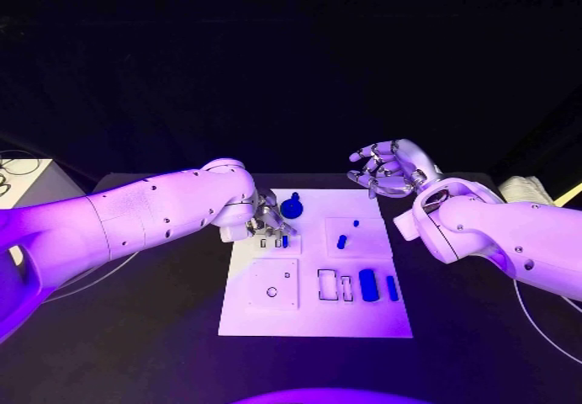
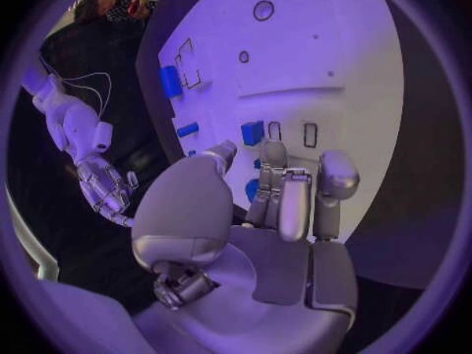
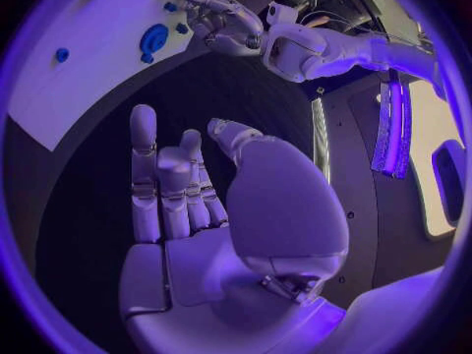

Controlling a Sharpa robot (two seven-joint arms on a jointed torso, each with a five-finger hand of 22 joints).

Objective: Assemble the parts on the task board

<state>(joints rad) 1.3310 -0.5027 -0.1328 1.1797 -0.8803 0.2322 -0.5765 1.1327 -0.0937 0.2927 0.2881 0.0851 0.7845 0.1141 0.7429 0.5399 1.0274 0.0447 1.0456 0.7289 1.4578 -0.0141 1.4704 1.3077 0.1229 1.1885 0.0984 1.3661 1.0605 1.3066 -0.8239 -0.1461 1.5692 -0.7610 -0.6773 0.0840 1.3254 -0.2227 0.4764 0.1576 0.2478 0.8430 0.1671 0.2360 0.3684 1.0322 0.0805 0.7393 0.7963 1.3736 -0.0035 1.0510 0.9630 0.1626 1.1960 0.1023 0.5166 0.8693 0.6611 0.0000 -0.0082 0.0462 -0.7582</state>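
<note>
The white task board (image 1: 315,324) lies in the middle of the black table. My left hand (image 1: 267,220) hovers over its far left part, fingers pointing down with nothing between them. Just past the fingertips (image 2: 274,151) a small blue part (image 2: 252,132) stands in a row of slots. A round blue knob (image 1: 291,206) stands beside that hand. More blue parts lie on the board: two small ones (image 1: 342,241) (image 1: 356,223) mid-board and two longer ones (image 1: 368,284) (image 1: 392,288) nearer me. My right hand (image 1: 386,168) is raised off the board's far right corner, fingers (image 3: 145,173) loosely spread, holding nothing.
A square plate with a round hole (image 1: 272,286) and empty rectangular slots (image 1: 327,284) sit on the near half of the board. A pale object (image 1: 524,189) lies at the table's right edge. Dark cables (image 1: 13,164) lie on a light surface at the far left.
</note>
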